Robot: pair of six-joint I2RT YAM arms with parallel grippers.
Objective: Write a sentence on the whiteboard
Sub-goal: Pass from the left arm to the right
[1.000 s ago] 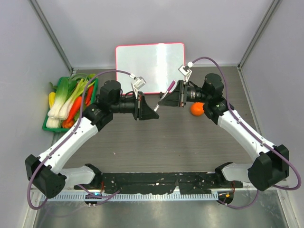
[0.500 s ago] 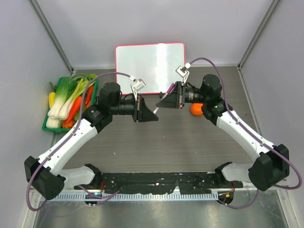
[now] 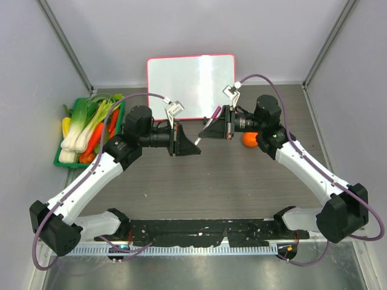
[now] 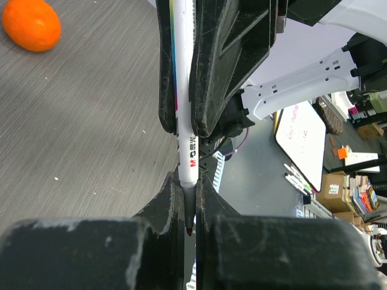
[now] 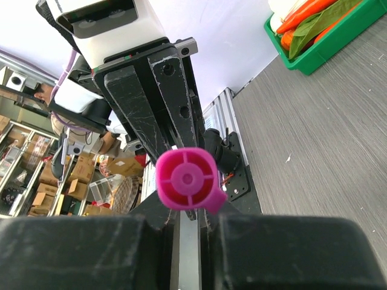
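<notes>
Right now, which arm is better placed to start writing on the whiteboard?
Right, probably: the right gripper is shut on the marker at its barrel, while the left gripper pinches only its writing tip. The whiteboard lies just beyond both.

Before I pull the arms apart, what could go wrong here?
The left claw and right claw are both shut on the marker; moving either arm first could twist or yank it loose.
The left claw pinches the bare nib end: ink could smear or the nib bend.
The orange lies beside the right arm; a swing toward the whiteboard might knock it.
</notes>
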